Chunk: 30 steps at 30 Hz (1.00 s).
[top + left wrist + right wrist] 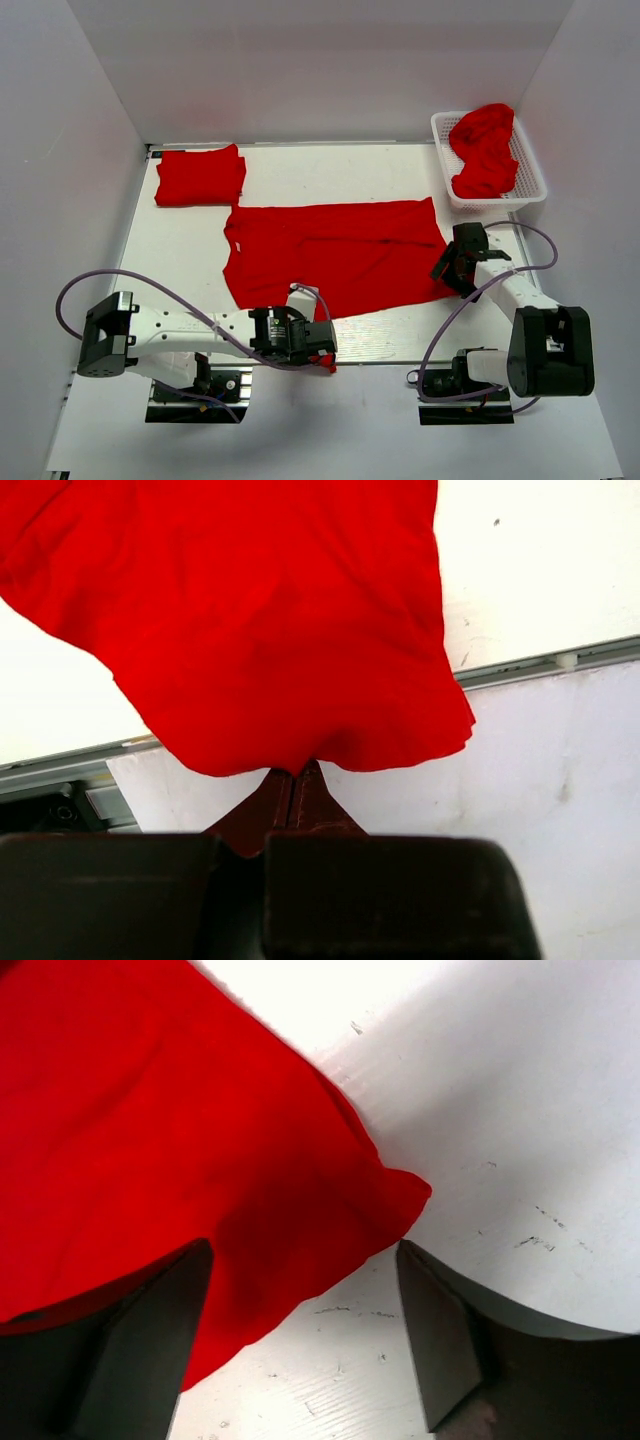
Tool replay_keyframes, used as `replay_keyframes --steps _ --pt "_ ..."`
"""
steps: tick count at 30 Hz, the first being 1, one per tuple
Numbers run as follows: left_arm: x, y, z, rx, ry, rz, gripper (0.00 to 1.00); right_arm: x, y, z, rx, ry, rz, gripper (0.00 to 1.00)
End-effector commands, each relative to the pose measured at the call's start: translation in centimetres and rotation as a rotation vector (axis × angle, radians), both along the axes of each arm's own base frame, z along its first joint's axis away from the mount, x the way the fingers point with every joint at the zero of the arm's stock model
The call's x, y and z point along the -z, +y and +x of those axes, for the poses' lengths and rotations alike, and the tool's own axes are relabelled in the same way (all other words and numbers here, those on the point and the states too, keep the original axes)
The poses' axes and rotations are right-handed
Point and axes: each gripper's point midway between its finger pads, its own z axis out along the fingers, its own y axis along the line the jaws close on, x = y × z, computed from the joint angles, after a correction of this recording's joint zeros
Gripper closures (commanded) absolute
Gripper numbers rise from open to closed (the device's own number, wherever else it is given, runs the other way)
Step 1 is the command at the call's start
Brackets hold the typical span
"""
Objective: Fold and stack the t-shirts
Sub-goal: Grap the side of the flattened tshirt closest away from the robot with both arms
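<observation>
Bright, even light, soft shadows (wrist views slightly soft).

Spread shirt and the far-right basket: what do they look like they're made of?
spread t-shirt: soft matte red cloth, probably knit cotton; it drapes and wrinkles at the edges.
basket: white, apparently rigid moulded plastic, with open lattice walls; the finish is too small to judge.

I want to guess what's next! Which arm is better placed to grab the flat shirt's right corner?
Probably the right. The right end effector stands open over that corner of the spread t-shirt, while the left end effector is busy, shut on the near hem.
</observation>
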Motion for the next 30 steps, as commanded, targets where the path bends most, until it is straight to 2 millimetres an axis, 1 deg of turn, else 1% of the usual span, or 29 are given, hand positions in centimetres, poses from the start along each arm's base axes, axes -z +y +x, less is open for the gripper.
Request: replay_keyframes --steps 1,2,3,4,5,6,8,10,11,13,14,15,16,17,18,19,20,21,23,24,25,26,27,28,29,30 --pt "-1.3 -0.7 0.8 -0.012 -0.031 -0.039 1.00 0.6 0.0 0.2 0.013 -0.005 0.010 0.22" --pt "-1.3 -0.7 1.1 -0.023 -0.031 -0.039 1.00 0.9 0.0 -0.1 0.012 0.004 0.012 0.22" --pt "-1.3 -0.9 1.1 -0.023 -0.032 -0.048 1.00 1.0 -0.1 -0.3 0.015 0.009 0.012 0.25" --pt "-1.6 -1.0 1.4 -0.025 -0.035 -0.053 1.00 1.0 -0.2 -0.2 0.016 0.002 0.006 0.28" --pt "-1.6 -1.0 1.4 -0.025 -0.035 -0.053 1.00 1.4 -0.3 -0.5 0.022 0.006 0.006 0.37" --pt "-1.6 -0.9 1.7 -0.027 -0.037 -0.049 1.00 1.5 -0.4 -0.6 0.024 0.008 0.001 0.37" --pt "-1.4 -0.8 2.0 -0.039 -0.036 -0.039 1.00 1.7 -0.2 -0.4 0.024 0.000 0.014 0.42" --pt "-1.7 -1.0 2.2 -0.048 -0.037 -0.048 1.00 1.8 -0.1 -0.2 0.027 0.002 0.024 0.49" --pt "-1.7 -0.9 2.4 -0.050 -0.046 -0.047 1.00 1.7 0.0 0.2 0.025 -0.009 0.029 0.63" --pt "-2.1 -0.9 3.3 -0.071 -0.062 -0.060 1.00 1.9 0.0 0.2 0.027 -0.002 0.027 0.79" --pt "-2.0 -0.6 3.2 -0.063 -0.064 -0.058 1.00 1.9 0.0 0.2 0.024 0.002 0.027 0.89" --pt "-2.1 -0.6 3.9 -0.075 -0.081 -0.059 1.00 1.9 0.0 0.3 0.027 0.002 0.029 1.00" --pt "-2.6 -0.7 4.8 -0.089 -0.109 -0.069 1.00 1.9 0.0 0.3 0.028 0.005 0.027 1.00" --pt "-2.7 -0.5 5.3 -0.103 -0.125 -0.066 1.00 1.7 -0.1 0.6 0.026 -0.005 0.024 1.00" --pt "-3.6 -0.7 5.9 -0.110 -0.142 -0.075 1.00 1.5 -0.1 0.9 0.024 -0.013 0.022 1.00" --pt "-3.7 0.1 6.8 -0.140 -0.163 -0.040 1.00 1.4 -0.1 0.9 0.020 -0.016 0.019 1.00" --pt "-4.0 0.4 7.3 -0.157 -0.177 -0.034 1.00 1.0 -0.3 1.3 0.017 -0.024 0.008 1.00" --pt "-4.2 0.5 8.2 -0.179 -0.202 -0.027 1.00 0.8 -0.5 1.1 0.019 -0.019 -0.005 1.00" --pt "-4.7 1.5 9.7 -0.238 -0.226 -0.013 1.00 -0.3 -0.6 1.9 0.003 -0.048 -0.018 1.00" --pt "-5.3 1.5 10.6 -0.255 -0.252 -0.022 1.00 -0.6 -0.5 2.0 0.000 -0.056 -0.014 1.00" --pt "-6.1 1.9 11.7 -0.298 -0.269 -0.038 1.00 -1.1 -0.5 2.3 -0.010 -0.064 -0.014 1.00" --pt "-6.2 2.1 12.3 -0.319 -0.280 -0.043 1.00 -1.4 -0.4 2.4 -0.012 -0.072 -0.010 1.00" --pt "-7.1 2.4 13.0 -0.328 -0.308 -0.050 1.00 -1.4 -0.1 2.5 -0.034 -0.073 -0.004 1.00" --pt "-7.4 2.8 13.3 -0.336 -0.313 -0.056 1.00 -2.1 0.1 3.2 -0.041 -0.096 0.005 1.00" --pt "-7.7 2.8 14.2 -0.351 -0.333 -0.066 1.00 -1.8 0.4 3.2 -0.053 -0.088 0.018 1.00" --pt "-8.0 3.2 14.4 -0.344 -0.339 -0.058 1.00 -2.1 0.5 3.5 -0.073 -0.094 0.020 1.00"
